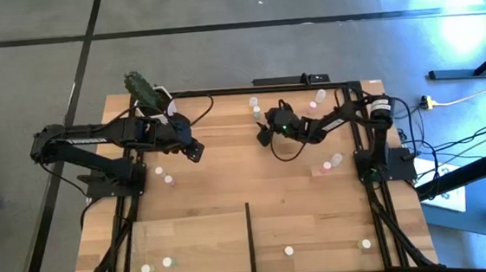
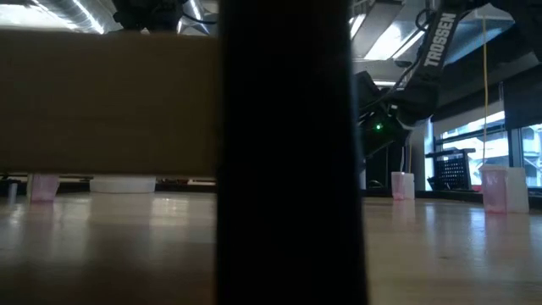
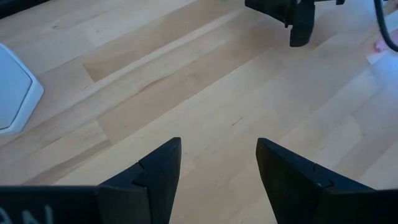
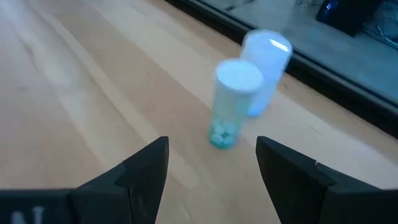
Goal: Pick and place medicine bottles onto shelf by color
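A green-tinted medicine bottle point(image 4: 232, 103) with a white cap stands upright on the tabletop just ahead of my right gripper point(image 4: 211, 169). The gripper is open, and the bottle is beyond its fingertips. A second bottle point(image 4: 267, 63) stands behind the first, near the table's far edge. In the high view these are the two bottles point(image 1: 256, 109) beside my right gripper point(image 1: 266, 138). My left gripper point(image 1: 195, 151) hangs open over bare table left of centre point(image 3: 217, 163). The shelf point(image 1: 190, 240) lies at the near edge with its black divider point(image 1: 250, 236). Small bottles stand on it point(image 1: 167, 262).
More bottles stand in pairs at the left point(image 1: 164, 175), the right point(image 1: 332, 162) and the far right point(image 1: 318, 100). Two more stand near the front edge, right of the divider point(image 1: 288, 250). A cactus in a white pot point(image 1: 142, 90) sits at the far left corner.
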`<action>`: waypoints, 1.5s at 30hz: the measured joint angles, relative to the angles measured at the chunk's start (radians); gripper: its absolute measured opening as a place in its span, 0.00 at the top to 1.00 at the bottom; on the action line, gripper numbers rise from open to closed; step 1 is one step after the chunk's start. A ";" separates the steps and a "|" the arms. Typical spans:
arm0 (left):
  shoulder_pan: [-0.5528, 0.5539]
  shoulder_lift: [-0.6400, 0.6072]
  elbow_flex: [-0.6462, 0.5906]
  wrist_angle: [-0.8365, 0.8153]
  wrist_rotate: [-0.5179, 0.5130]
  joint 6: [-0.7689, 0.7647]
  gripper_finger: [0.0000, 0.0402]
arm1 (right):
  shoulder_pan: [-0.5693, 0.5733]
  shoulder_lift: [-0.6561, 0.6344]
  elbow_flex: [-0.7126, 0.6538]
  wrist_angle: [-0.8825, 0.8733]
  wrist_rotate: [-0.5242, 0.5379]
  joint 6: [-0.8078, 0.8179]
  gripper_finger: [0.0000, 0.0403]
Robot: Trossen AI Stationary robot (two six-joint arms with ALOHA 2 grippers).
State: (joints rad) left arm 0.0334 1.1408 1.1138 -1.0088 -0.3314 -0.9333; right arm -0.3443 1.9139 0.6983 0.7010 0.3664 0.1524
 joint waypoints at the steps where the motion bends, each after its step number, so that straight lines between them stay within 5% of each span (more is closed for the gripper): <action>1: 0.000 0.000 0.000 0.000 0.000 0.000 0.50 | 0.000 0.007 0.000 0.000 0.002 0.000 0.39; 13: 0.000 0.000 0.000 0.000 0.000 -0.001 0.50 | -0.014 0.029 0.000 0.041 0.005 -0.046 0.39; 30: 0.000 0.000 0.000 0.000 0.000 -0.001 0.50 | -0.073 0.029 0.000 0.044 -0.161 -0.025 0.39; 45: 0.000 0.000 0.000 0.000 0.000 -0.001 0.50 | -0.073 0.029 0.070 0.014 -0.122 -0.029 0.39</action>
State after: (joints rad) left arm 0.0330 1.1408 1.1141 -1.0084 -0.3313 -0.9344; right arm -0.4171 1.9430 0.7682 0.7145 0.2440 0.1234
